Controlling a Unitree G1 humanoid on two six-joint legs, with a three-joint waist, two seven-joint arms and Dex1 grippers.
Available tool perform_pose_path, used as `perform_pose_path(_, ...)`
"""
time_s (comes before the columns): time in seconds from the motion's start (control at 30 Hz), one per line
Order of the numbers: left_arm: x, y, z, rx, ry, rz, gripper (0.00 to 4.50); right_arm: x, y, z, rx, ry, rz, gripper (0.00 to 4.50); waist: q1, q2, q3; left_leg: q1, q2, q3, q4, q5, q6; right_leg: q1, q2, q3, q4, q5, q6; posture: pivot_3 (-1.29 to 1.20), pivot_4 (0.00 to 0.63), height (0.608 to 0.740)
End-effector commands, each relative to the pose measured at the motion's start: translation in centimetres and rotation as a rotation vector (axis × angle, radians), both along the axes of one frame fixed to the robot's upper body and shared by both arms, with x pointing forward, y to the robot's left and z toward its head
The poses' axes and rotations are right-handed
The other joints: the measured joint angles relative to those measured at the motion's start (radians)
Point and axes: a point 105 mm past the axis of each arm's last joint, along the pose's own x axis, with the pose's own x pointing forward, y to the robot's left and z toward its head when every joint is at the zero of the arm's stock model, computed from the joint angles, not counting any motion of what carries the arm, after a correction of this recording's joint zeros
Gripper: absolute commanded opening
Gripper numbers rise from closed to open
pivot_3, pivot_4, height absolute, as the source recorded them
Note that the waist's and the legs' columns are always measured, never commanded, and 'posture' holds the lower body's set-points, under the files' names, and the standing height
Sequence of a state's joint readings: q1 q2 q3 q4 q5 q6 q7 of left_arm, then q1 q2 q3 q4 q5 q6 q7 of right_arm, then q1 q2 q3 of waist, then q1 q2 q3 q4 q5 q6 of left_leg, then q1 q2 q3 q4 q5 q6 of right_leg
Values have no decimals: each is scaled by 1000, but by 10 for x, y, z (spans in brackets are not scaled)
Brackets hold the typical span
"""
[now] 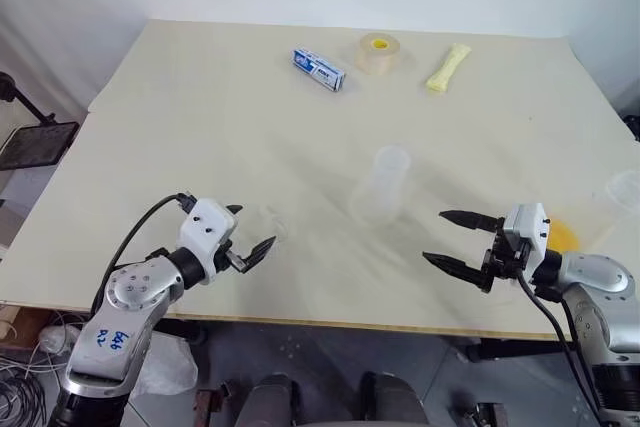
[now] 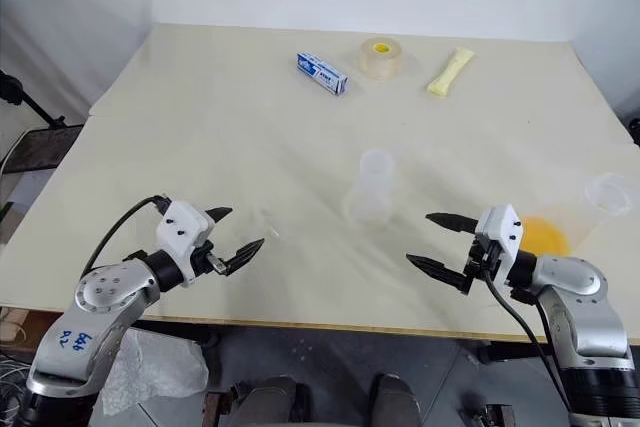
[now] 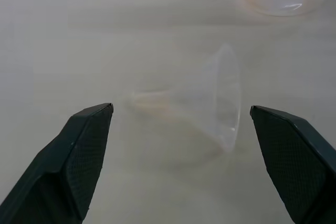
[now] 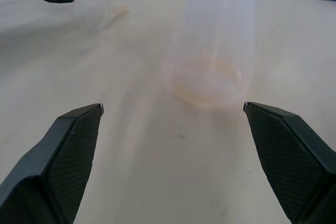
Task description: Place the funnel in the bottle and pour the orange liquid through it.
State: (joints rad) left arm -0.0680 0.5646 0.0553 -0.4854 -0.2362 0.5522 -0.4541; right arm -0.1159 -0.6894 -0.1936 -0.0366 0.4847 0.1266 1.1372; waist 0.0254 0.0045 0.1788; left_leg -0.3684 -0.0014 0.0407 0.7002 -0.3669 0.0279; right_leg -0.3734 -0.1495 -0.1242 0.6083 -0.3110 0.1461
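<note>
The small clear funnel (image 3: 210,103) lies on its side on the table, just ahead of my left gripper (image 1: 248,232), which is open with its fingers either side of the funnel and not touching it. The tall clear bottle (image 1: 385,187) stands upright mid-table, between the two arms. My right gripper (image 1: 455,240) is open and empty, a short way to the right of the bottle and pointing toward it. The orange liquid (image 1: 562,237) shows as a yellow-orange patch on the table just behind my right hand; its container is partly hidden.
A clear cup (image 1: 625,190) stands near the right edge. At the far side lie a blue and white box (image 1: 319,69), a tape roll with a yellow centre (image 1: 380,52) and a pale yellow packet (image 1: 448,67). The table's front edge (image 1: 330,322) runs just below both grippers.
</note>
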Motion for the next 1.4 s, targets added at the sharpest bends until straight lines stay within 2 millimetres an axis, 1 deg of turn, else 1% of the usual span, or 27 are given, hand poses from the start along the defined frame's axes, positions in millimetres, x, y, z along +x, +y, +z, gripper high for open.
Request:
perform_pose_path(0.03,5,-3,5,11,-40,-24,4454,-4,1,9,4,-54,-8,4500,0,0,0,0,0,0,0,0,0,0,0,0,0,0,0,0,150,740)
perform_pose_path(0.13,7,-3,5,8,-42,-37,3836,-6,0,8,3,-56,-21,4500,1,0,0,0,0,0,0,0,0,0,0,0,0,0,0,0,150,740)
perform_pose_path(0.17,8,-2,4,9,-38,-44,3556,-6,-1,7,2,-56,-25,4500,0,0,0,0,0,0,0,0,0,0,0,0,0,0,0,0,150,740)
perform_pose_path(0.53,19,5,-1,21,-20,-76,11,-8,-1,5,6,-69,-41,4500,0,0,0,0,0,1,0,0,0,0,0,0,0,0,0,0,150,740)
perform_pose_path(0.57,19,6,-1,22,-19,-78,11,-8,-1,5,6,-71,-41,4500,0,0,0,0,0,1,0,0,0,0,0,0,0,0,0,0,150,740)
perform_pose_path(0.63,21,9,4,16,-28,-86,11,-8,-1,5,7,-75,-44,4500,1,0,0,0,0,1,0,0,0,0,0,0,0,0,0,0,150,740)
perform_pose_path(0.73,22,11,17,-21,-37,-106,11,-7,0,6,7,-79,-47,4500,1,0,0,0,0,1,0,0,0,0,0,0,0,0,0,0,150,740)
perform_pose_path(0.8,21,9,35,-101,-36,-148,11,-7,0,7,8,-84,-49,4500,1,0,0,0,0,1,0,0,0,0,0,0,0,0,0,0,150,740)
perform_pose_path(0.83,22,9,47,-128,-44,-168,11,-6,0,8,8,-86,-49,4500,1,0,0,0,0,1,0,0,0,-1,0,0,0,0,0,0,150,740)
perform_pose_path(0.9,23,9,65,-162,-57,-199,11,-6,0,9,9,-90,-51,4500,1,0,0,0,0,0,0,0,0,-1,0,0,1,0,0,0,150,740)
perform_pose_path(0.97,23,8,78,-188,-65,-232,11,-5,1,10,11,-94,-53,4500,-1,0,0,0,0,0,0,0,0,-1,0,0,1,0,0,0,150,740)
perform_pose_path(1.07,28,7,109,-223,-75,-273,11,-3,2,14,20,-108,-55,4500,0,0,0,0,0,0,0,0,0,-1,0,-1,1,0,0,0,150,740)
perform_pose_path(1.17,33,-1,140,-283,-78,-355,11,-2,5,21,30,-128,-48,4500,1,0,0,-1,-1,0,1,0,0,-1,0,-1,1,0,0,0,150,740)
perform_pose_path(1.2,34,-3,145,-297,-65,-372,11,-2,5,23,31,-132,-45,4500,0,0,0,-1,-1,0,1,0,0,-1,0,-1,1,0,0,0,150,740)
perform_pose_path(1.27,41,-13,158,-317,-4,-435,11,-1,10,32,46,-160,-35,4500,0,0,0,0,-2,0,0,0,0,-1,0,-1,1,0,0,0,150,740)
perform_pose_path(1.4,50,-34,170,-331,158,-555,11,2,15,42,57,-191,-42,4500,-1,0,0,-1,-4,0,0,0,0,-1,1,-3,2,0,0,0,150,740)
